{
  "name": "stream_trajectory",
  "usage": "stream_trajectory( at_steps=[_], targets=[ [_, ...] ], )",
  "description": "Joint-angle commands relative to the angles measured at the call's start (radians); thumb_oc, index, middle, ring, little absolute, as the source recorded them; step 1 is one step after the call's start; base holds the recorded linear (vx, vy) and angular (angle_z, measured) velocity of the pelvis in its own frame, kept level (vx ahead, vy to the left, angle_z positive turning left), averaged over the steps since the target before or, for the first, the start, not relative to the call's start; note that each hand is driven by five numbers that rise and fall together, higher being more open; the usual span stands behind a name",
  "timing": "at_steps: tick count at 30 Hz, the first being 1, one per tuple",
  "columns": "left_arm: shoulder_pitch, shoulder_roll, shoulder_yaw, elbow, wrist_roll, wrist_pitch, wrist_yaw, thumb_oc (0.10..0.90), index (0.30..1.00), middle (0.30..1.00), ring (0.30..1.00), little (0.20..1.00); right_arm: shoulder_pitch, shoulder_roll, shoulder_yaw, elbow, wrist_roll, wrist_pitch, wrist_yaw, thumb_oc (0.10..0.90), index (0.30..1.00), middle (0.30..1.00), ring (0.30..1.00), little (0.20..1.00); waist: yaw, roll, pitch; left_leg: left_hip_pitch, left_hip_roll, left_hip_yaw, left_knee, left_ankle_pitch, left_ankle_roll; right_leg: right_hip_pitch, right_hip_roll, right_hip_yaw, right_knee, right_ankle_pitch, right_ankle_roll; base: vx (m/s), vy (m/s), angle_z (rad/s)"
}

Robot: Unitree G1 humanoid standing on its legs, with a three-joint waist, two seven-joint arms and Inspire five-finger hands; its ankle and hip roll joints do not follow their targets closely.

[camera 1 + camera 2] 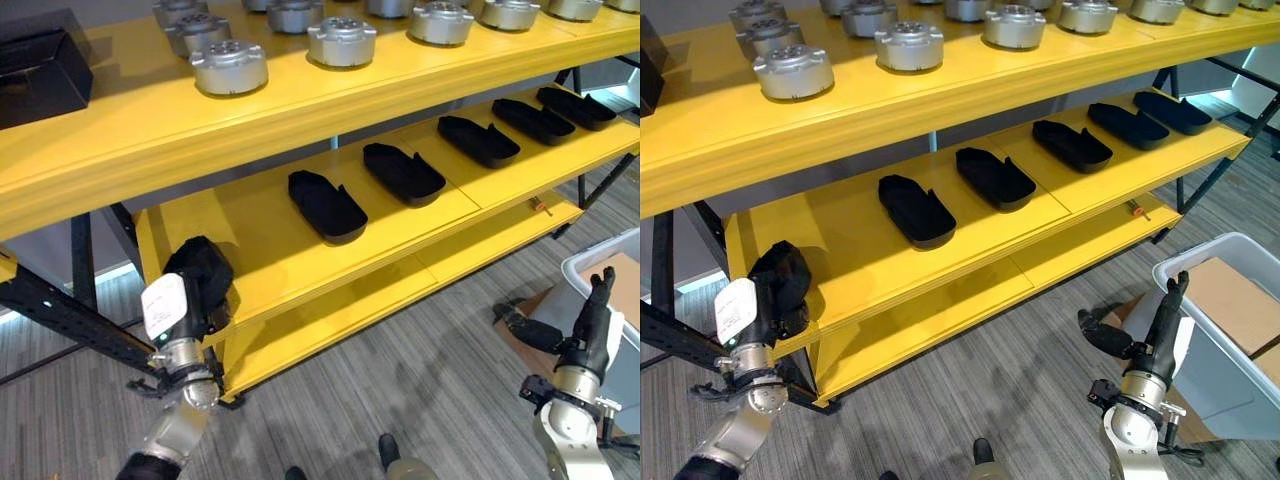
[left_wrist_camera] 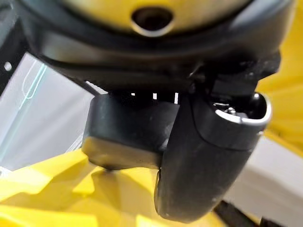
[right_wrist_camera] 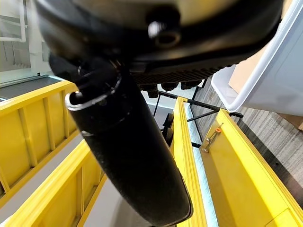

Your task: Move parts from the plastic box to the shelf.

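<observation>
My left hand (image 1: 172, 306) is at the left end of the yellow middle shelf (image 1: 250, 240), shut on a black moulded part (image 1: 206, 263). In the left wrist view the thumb (image 2: 203, 161) lies beside that black part (image 2: 125, 137) above the yellow shelf. Several more black parts (image 1: 327, 205) lie in a row along the same shelf. My right hand (image 1: 1162, 335) is low at the right, open, fingers straight up and thumb out, just left of the pale plastic box (image 1: 1200, 250). Brown cardboard (image 1: 1235, 295) shows inside the box.
Several round silver metal parts (image 1: 229, 66) stand on the top shelf (image 1: 150, 130), with a black case (image 1: 40, 65) at its left end. A small orange-handled tool (image 1: 540, 206) lies on the lowest shelf. Grey wood-pattern floor lies between the shelf and the box.
</observation>
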Motion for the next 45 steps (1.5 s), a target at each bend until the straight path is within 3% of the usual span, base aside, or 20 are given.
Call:
stream_trajectory(
  at_steps=[1,11,19,21,22,24,26,27,28,29,30,32,35,39,45],
  targets=[
    [-0.179,0.062,-0.001,0.024,0.078,-0.049,0.05,0.4,0.3,0.3,0.3,0.3,-0.1,-0.086,-0.033,-0.001,0.005,-0.094,0.016,0.9,1.0,1.0,1.0,1.0,-0.017,-0.018,-0.018,0.04,-0.021,0.054,0.052,-0.152,0.044,-0.029,0.067,-0.023,0.013,-0.062,0.003,0.02,0.008,-0.04],
    [-0.23,0.085,-0.073,0.066,0.122,-0.051,0.034,0.4,0.3,0.3,0.3,0.3,-0.09,-0.083,-0.017,0.027,0.018,-0.117,0.034,0.9,1.0,1.0,1.0,1.0,-0.038,-0.017,-0.012,0.044,-0.016,0.07,0.078,-0.169,0.051,-0.032,0.071,-0.009,0.036,-0.074,0.002,0.03,-0.066,-0.01],
    [-0.195,0.111,-0.062,0.064,0.109,-0.042,0.026,0.4,0.3,0.3,0.3,0.3,-0.097,-0.092,-0.014,0.043,-0.035,-0.156,0.041,0.9,1.0,1.0,1.0,1.0,-0.032,-0.001,-0.014,0.028,0.009,0.013,0.165,-0.192,0.035,-0.013,0.092,0.016,0.074,-0.117,-0.038,0.04,-0.187,-0.01],
    [-0.161,0.123,-0.037,0.061,0.084,-0.041,0.041,0.4,0.3,0.3,0.3,0.3,-0.108,-0.108,-0.006,0.035,-0.039,-0.169,0.075,0.9,1.0,1.0,1.0,1.0,-0.024,0.0,-0.009,-0.004,0.024,-0.004,0.305,-0.199,0.032,-0.016,0.102,0.028,0.093,-0.135,-0.068,0.02,-0.295,-0.1],
    [-0.14,0.133,-0.008,0.066,0.062,-0.049,0.045,0.4,0.3,0.3,0.3,0.3,-0.102,-0.113,-0.002,0.039,-0.033,-0.186,0.084,0.9,1.0,1.0,1.0,1.0,-0.013,-0.004,0.004,-0.079,0.036,-0.035,0.483,-0.162,0.025,-0.012,0.117,0.036,0.11,-0.139,-0.093,0.01,-0.24,-0.29],
    [-0.133,0.141,0.01,0.07,0.047,-0.051,0.038,0.4,0.3,0.3,0.3,0.3,-0.093,-0.111,-0.002,0.041,-0.029,-0.2,0.086,0.9,1.0,1.0,1.0,1.0,-0.009,-0.003,0.015,-0.126,0.037,-0.06,0.534,-0.137,0.021,-0.01,0.128,0.045,0.119,-0.141,-0.101,0.01,-0.141,-0.26],
    [-0.12,0.134,0.023,0.063,0.004,-0.045,0.026,0.4,0.3,0.3,0.3,0.3,-0.09,-0.102,-0.001,0.043,-0.037,-0.215,0.092,0.9,1.0,1.0,1.0,1.0,0.005,0.002,0.037,-0.169,0.009,-0.097,0.462,-0.1,0.021,0.008,0.14,0.072,0.126,-0.146,-0.097,0.09,0.042,-0.12],
    [-0.102,0.12,0.032,0.054,0.006,-0.035,0.029,0.4,0.3,0.3,0.3,0.3,-0.092,-0.107,0.002,0.036,-0.068,-0.202,0.081,0.9,1.0,1.0,1.0,1.0,0.023,0.005,0.042,-0.187,0.002,-0.147,0.291,-0.022,0.004,0.031,0.141,0.09,0.112,-0.144,-0.089,0.21,0.19,-0.09],
    [-0.092,0.118,0.036,0.053,-0.003,-0.032,0.03,0.4,0.3,0.3,0.3,0.3,-0.095,-0.121,0.007,0.039,-0.086,-0.193,0.082,0.9,1.0,1.0,1.0,1.0,0.037,0.007,0.045,-0.206,0.009,-0.204,0.212,0.047,-0.018,0.053,0.145,0.109,0.099,-0.142,-0.089,0.26,0.23,-0.29],
    [-0.085,0.112,0.04,0.058,-0.006,-0.034,0.033,0.4,0.3,0.3,0.3,0.3,-0.098,-0.134,0.01,0.043,-0.083,-0.19,0.095,0.9,1.0,1.0,1.0,1.0,0.05,0.004,0.049,-0.23,0.023,-0.251,0.137,0.093,-0.035,0.075,0.144,0.128,0.085,-0.138,-0.091,0.22,0.173,-0.18],
    [-0.084,0.108,0.042,0.061,-0.007,-0.034,0.033,0.4,0.3,0.3,0.3,0.3,-0.098,-0.139,0.01,0.043,-0.075,-0.186,0.099,0.9,1.0,1.0,1.0,1.0,0.053,0.002,0.05,-0.234,0.025,-0.259,0.11,0.103,-0.038,0.082,0.141,0.132,0.082,-0.137,-0.091,0.21,0.223,-0.45],
    [-0.083,0.094,0.056,0.104,-0.03,-0.062,0.05,0.4,0.3,0.3,0.3,0.3,-0.102,-0.159,0.005,0.037,-0.066,-0.185,0.123,0.9,1.0,1.0,1.0,1.0,0.054,0.0,0.053,-0.246,0.036,-0.263,0.084,0.077,-0.038,0.082,0.125,0.144,0.091,-0.144,-0.084,0.14,0.267,-0.69],
    [-0.104,0.058,0.053,0.158,-0.027,-0.078,0.084,0.4,0.3,0.3,0.3,0.3,-0.093,-0.17,-0.003,0.01,-0.092,-0.19,0.124,0.9,1.0,1.0,1.0,1.0,0.035,0.008,0.046,-0.178,0.032,-0.23,0.074,0.031,-0.032,0.069,0.102,0.12,0.086,-0.146,-0.069,0.1,0.335,-0.49],
    [-0.095,0.057,0.076,0.122,0.03,-0.067,0.107,0.4,0.3,0.3,0.3,0.3,-0.086,-0.136,-0.022,0.015,-0.074,-0.173,0.1,0.9,1.0,1.0,1.0,1.0,0.051,0.003,0.016,-0.088,-0.006,-0.227,0.05,-0.031,-0.007,0.068,0.062,0.087,0.059,-0.132,-0.035,0.13,0.276,0.17],
    [-0.104,0.096,0.08,0.049,0.067,-0.076,0.068,0.4,0.3,0.3,0.3,0.3,-0.091,-0.067,-0.017,0.006,-0.071,-0.114,0.032,0.9,1.0,1.0,1.0,1.0,0.087,-0.012,-0.003,-0.081,-0.035,-0.195,0.075,-0.093,0.039,0.023,-0.023,0.029,0.124,-0.129,0.019,0.13,0.239,0.35]
  ],
)
